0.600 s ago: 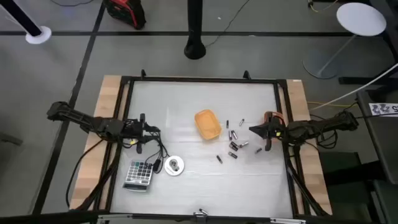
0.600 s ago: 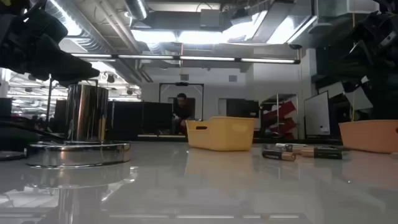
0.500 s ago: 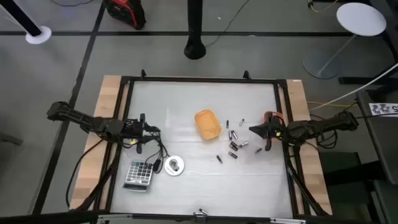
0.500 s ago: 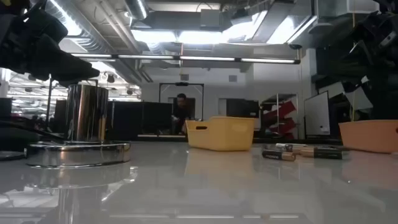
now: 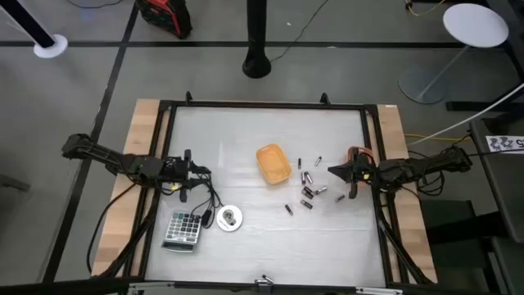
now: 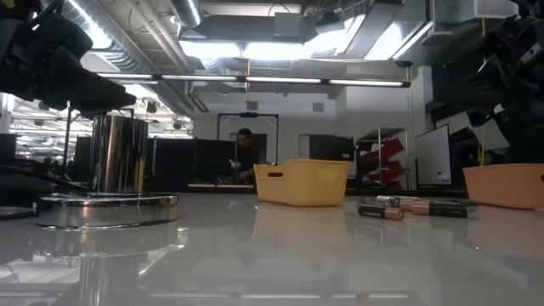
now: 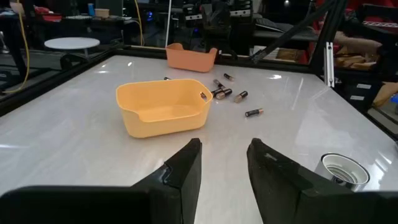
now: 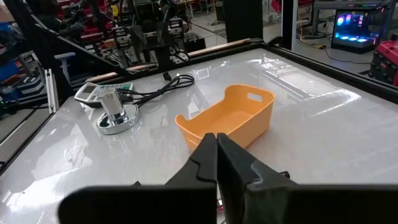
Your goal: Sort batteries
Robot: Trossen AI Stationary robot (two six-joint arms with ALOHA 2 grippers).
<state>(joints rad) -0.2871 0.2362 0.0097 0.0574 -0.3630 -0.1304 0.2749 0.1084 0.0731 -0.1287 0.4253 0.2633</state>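
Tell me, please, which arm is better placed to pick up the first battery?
Probably the right: its gripper, fingers shut, sits beside the small dark and silvery cylindrical batteries, while the left gripper waits across the table.

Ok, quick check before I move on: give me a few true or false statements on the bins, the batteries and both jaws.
1. The yellow bin holds several batteries. False: in the left wrist view it is empty.
2. The batteries lie loose on the table between the yellow bin and the right gripper. True.
3. The right gripper has its jaws shut. True.
4. The left gripper grips a battery. False: its jaws are apart with nothing between them.
5. The calculator sits on the left arm's side. True.
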